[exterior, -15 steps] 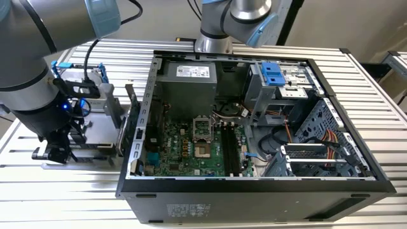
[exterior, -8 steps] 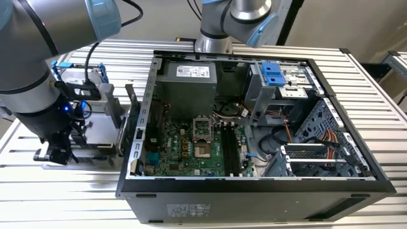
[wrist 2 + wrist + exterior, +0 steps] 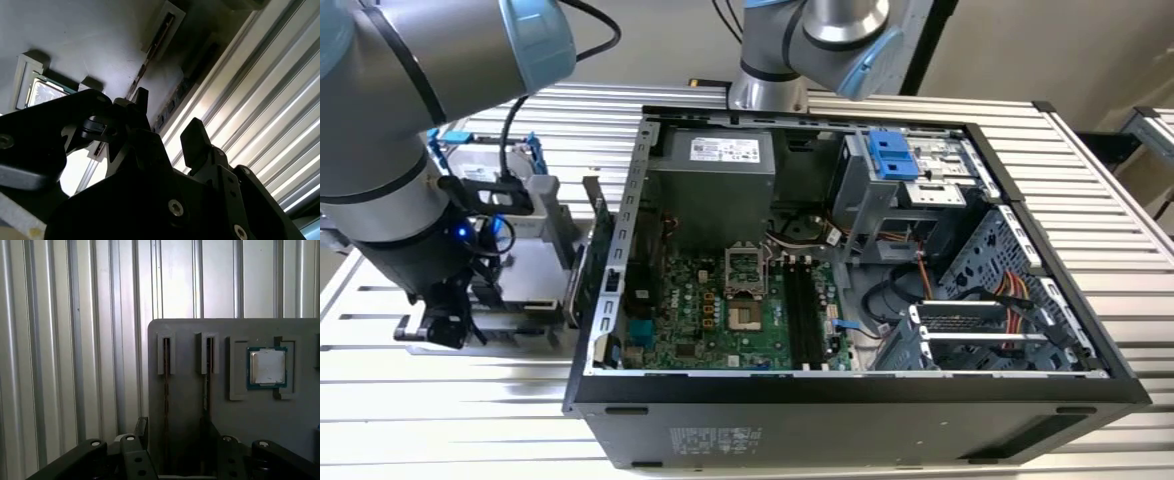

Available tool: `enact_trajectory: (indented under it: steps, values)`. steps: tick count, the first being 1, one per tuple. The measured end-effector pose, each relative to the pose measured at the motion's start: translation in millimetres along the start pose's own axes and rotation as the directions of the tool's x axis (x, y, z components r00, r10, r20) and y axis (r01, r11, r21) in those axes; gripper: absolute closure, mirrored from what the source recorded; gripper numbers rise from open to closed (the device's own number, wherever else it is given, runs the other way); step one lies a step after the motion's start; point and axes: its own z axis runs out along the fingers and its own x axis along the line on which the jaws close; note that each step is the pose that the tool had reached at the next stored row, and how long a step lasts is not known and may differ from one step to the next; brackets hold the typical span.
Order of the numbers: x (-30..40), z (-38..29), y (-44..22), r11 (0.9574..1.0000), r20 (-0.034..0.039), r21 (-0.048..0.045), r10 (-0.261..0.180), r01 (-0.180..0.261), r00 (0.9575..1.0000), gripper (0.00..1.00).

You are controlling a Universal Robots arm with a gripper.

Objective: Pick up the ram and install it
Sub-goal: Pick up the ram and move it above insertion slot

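Two long, narrow, dark circuit-board sticks stood on edge in parallel slots of the flat grey plastic holder block (image 3: 190,355): the edge-side ram stick (image 3: 166,390), in the slot nearest the block's long side, and the second ram stick (image 3: 207,385), one slot further in. Both sat down in the block, not lifted. In the second wrist view the edge-side ram stick (image 3: 186,86) showed a row of dark chips along the block's rim.

The black two-finger gripper (image 3: 175,429) hung over the block's near end w/ fingers spread, pinching nothing. One finger (image 3: 141,426) was just outside the block's side, the other over the block by the second ram stick, so the edge-side ram stick lined up btwn them. Second wrist view agreed: gripper (image 3: 167,120) w/ a clear gap btwn fingertips. Whether a pad touched the stick, couldn't tell.

Further into the block, past both slots, a small square silver processor chip w/ green border (image 3: 268,366) lay flat in its own recess.

Block rested on the ribbed aluminium table (image 3: 60,340). In the exterior view the gripper (image 3: 447,325) was low at the block (image 3: 534,282), under the grey-and-blue robot arm (image 3: 400,150); an open black PC case (image 3: 854,420) stood just beside the block, on the exterior view's right, green motherboard (image 3: 707,310) exposed inside.
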Motion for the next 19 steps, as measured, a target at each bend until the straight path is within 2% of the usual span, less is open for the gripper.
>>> enact_trajectory:
  steps: [19]
  values:
    - [4.6, 11.7, -0.3, 1.0, 0.0, 0.0, 0.0, 0.0, 1.0, 0.0]
